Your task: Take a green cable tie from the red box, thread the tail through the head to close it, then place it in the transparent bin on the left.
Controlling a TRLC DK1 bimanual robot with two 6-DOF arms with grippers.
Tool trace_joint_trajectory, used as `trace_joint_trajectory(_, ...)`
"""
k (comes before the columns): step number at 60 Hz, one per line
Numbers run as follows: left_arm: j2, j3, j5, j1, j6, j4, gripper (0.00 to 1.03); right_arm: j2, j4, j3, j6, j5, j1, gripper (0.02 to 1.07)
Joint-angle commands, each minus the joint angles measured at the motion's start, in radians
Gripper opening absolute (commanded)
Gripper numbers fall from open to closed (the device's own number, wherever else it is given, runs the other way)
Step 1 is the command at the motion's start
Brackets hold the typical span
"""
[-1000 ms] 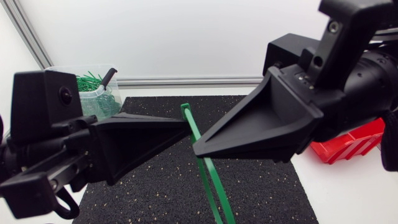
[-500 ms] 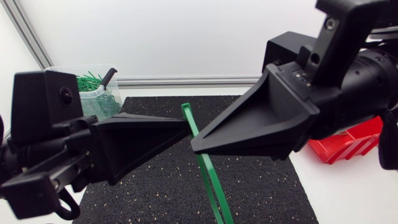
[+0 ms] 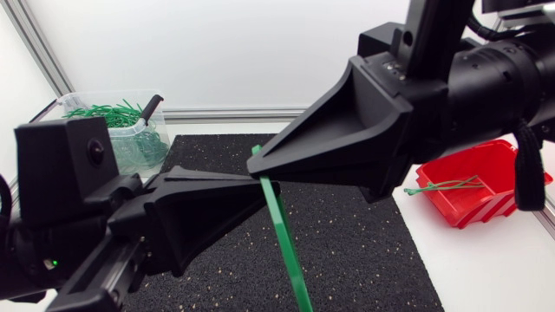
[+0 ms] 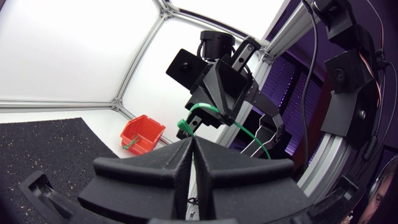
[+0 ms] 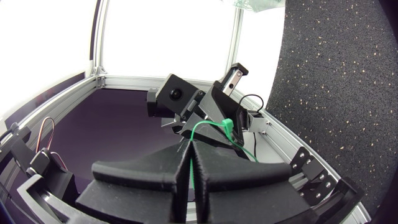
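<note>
**Materials and shapes.** The green cable tie is a thin, flat, smooth plastic strap with a small blocky head at one end. Both grippers are matte black, each with two broad wedge-shaped fingers tapering to a narrow tip. The mat is black, coarse-grained and flecked with pale specks. It lies on a smooth white table. The red box is an open-fronted, angular, glossy plastic tray on the table just beside the mat, on the right arm's side. A few loose ties lie inside it. The transparent bin is a clear, thin-walled tub at the far left corner of the mat and holds a heap of green ties.

**Position of the tie.** The tie is held in the air above the mat, between the two arms and well apart from both containers. In the head view, the left gripper and the right gripper meet tip to tip at the strap's upper part, just below its end.

**Gripper state.**
- Left gripper: the fingers are pressed together, leaving only a thin seam. In the left wrist view the head of the tie sits at their tips.
- Right gripper: the fingers are likewise closed. In the right wrist view a green strand leaves their tips and arcs across to the left gripper.

Both grippers are clamped on the tie.
</note>
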Motion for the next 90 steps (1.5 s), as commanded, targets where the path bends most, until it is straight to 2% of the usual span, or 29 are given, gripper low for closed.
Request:
trace_joint_trajectory(1, -0.035, -0.010, 0.001, -0.016, 0.043, 0.015, 0.04, 0.024, 0.007, 0.001, 0.046, 0.024, -0.012, 0.08)
trace_joint_trajectory(33, -0.062, -0.015, -0.018, 0.007, 0.087, 0.009, 0.04, -0.025, -0.038, -0.069, 0.057, 0.029, -0.062, 0.08)
trace_joint_trajectory(49, -0.048, -0.028, -0.041, 0.005, 0.156, 0.009, 0.04, -0.007, -0.068, -0.061, 0.054, 0.029, -0.035, 0.08)
trace_joint_trajectory(68, -0.035, -0.042, -0.044, 0.030, 0.170, 0.035, 0.04, 0.016, -0.073, -0.069, 0.054, 0.035, 0.004, 0.08)
trace_joint_trajectory(90, -0.038, -0.051, -0.050, -0.013, 0.207, 0.018, 0.04, 0.013, -0.073, -0.042, 0.065, 0.041, -0.005, 0.08)
